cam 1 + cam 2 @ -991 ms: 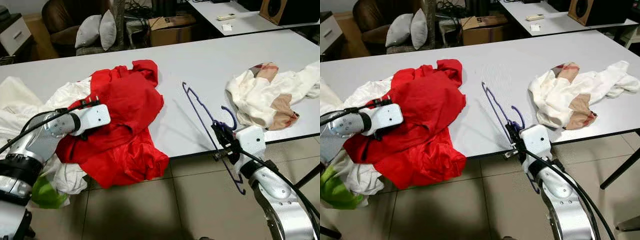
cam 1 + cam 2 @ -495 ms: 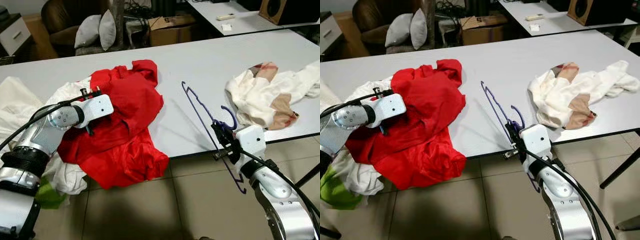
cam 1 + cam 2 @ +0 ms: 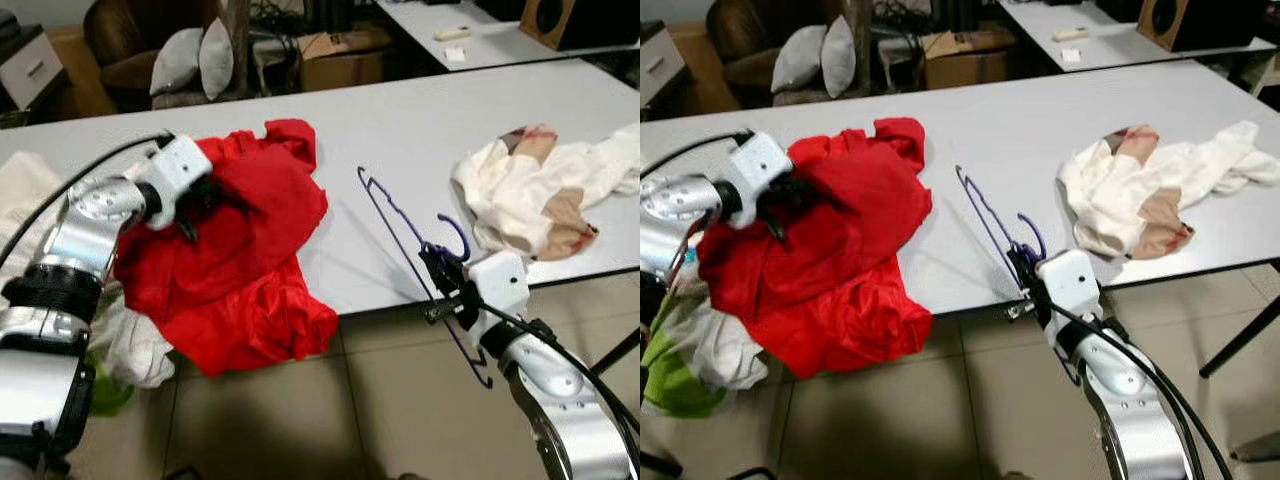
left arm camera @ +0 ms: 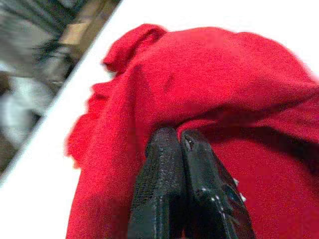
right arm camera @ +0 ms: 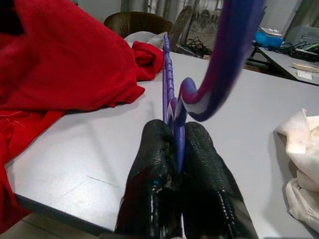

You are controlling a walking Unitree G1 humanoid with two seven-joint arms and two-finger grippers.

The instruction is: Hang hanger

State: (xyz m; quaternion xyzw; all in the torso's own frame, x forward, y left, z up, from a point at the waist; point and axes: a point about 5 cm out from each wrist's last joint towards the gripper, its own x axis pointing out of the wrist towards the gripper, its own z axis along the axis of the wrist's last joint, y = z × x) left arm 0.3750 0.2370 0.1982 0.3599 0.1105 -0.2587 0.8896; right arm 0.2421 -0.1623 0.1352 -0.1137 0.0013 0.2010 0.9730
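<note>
**Left gripper brought onto the red garment; hanger held ready at the table edge**

The left gripper is shown risen from the near, lower flank of the red garment, where it hung a second ago, to the upper part of the heap. In the left wrist view its two black fingers are seen pressed together with their tips buried in a fold of the red cloth; whether cloth is actually pinched between them cannot be told. The garment lies partly on the white table and partly draped over the near edge, above pale laundry to the robot's left.

The right gripper has stayed where it was, clamped on the purple hanger just below the hook. The hanger is held tilted at the near table edge, one shoulder reaching over the tabletop towards the red garment and the other hanging below the edge. A cream-and-tan garment lies well apart on the robot's right.

The change does not mark the start of the lift: the garment still lies as it did. Nothing is hung yet.
</note>
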